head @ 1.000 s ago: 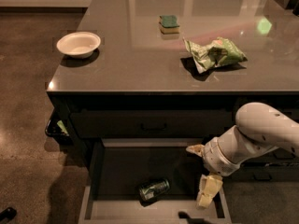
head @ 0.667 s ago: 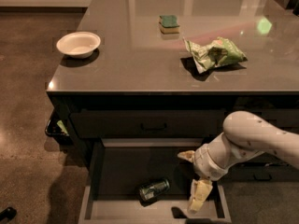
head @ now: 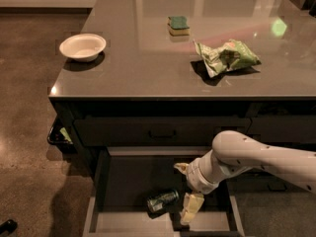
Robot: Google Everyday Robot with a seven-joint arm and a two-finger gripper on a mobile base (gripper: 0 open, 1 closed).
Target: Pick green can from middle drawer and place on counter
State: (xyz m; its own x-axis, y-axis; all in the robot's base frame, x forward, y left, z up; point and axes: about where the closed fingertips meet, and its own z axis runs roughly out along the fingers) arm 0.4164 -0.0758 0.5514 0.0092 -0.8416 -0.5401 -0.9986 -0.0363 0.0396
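A glossy grey-brown counter (head: 143,63) tops dark cabinetry. Below it the middle drawer (head: 129,223) stands pulled out, shallow, with a dark floor and a pale rim. The green can (head: 163,200), a small metal cylinder, lies on its side at the drawer's 6 o'clock. The gripper (head: 186,187) on a smooth white arm (head: 256,157) is inside the drawer, its pale yellowish fingers (head: 191,207) spread wide and holding nothing; the can lies just at 9 o'clock of the lower finger. On the counter are a round white bowl (head: 82,47) at 9 o'clock, a sponge (head: 178,25) at 12 and a crumpled snack bag (head: 227,57) at 3.

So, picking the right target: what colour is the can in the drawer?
Dark green can, pale markings, camera view; gripper beside it, jaws open.
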